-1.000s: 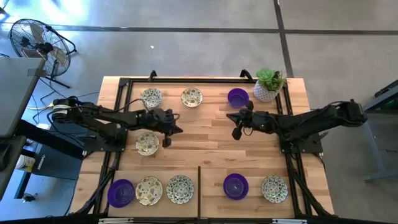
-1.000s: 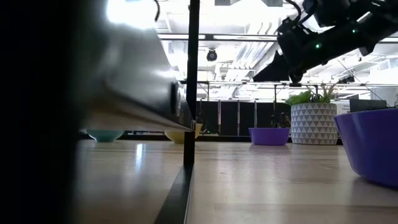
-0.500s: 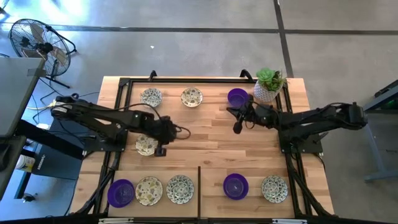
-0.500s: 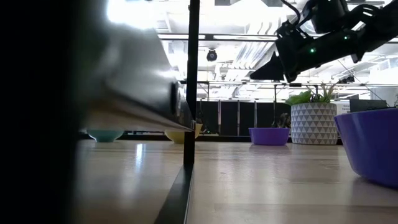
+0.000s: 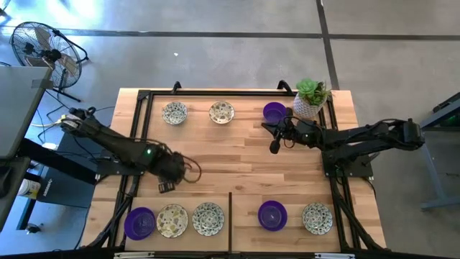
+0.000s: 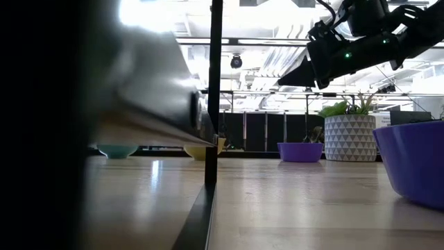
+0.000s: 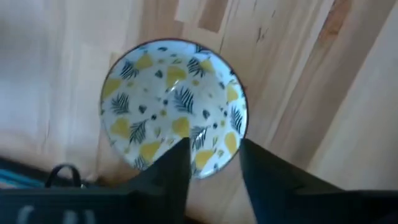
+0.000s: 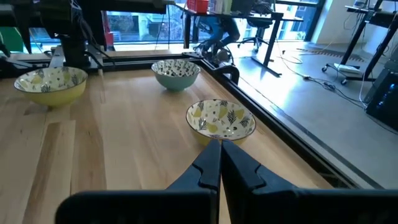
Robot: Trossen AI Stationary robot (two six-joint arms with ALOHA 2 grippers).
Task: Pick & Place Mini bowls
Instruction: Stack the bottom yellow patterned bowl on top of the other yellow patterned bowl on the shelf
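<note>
Mini bowls, purple or cream with a leaf pattern, stand on the wooden table (image 5: 237,155). My left gripper (image 7: 214,168) is open, its fingers pointing down at the near-left part of the table. One patterned bowl (image 7: 174,109) lies under it, its rim showing in the gap between the fingers. In the high view the left arm (image 5: 169,167) hides this bowl. My right gripper (image 5: 273,148) is shut and empty. It hangs above the table just near of the far purple bowl (image 5: 274,111). My left gripper has its open fingers (image 7: 171,165) well above the patterned bowl. They do not touch it. The bowl sits flat on the table.
Two patterned bowls (image 5: 175,113) (image 5: 221,111) stand at the far edge, and a purple one beside a potted plant (image 5: 310,99). Along the near edge stand a purple bowl (image 5: 140,223), two patterned ones (image 5: 172,219) (image 5: 208,219), another purple bowl (image 5: 272,215) and another patterned one (image 5: 317,218). A black frame rail (image 5: 230,92) rings the table.
My left gripper has gone toward the table's near left, over the patterned bowl, which has stayed in place, and has opened. My right gripper has shifted a little toward the far purple bowl and then kept still, shut.
</note>
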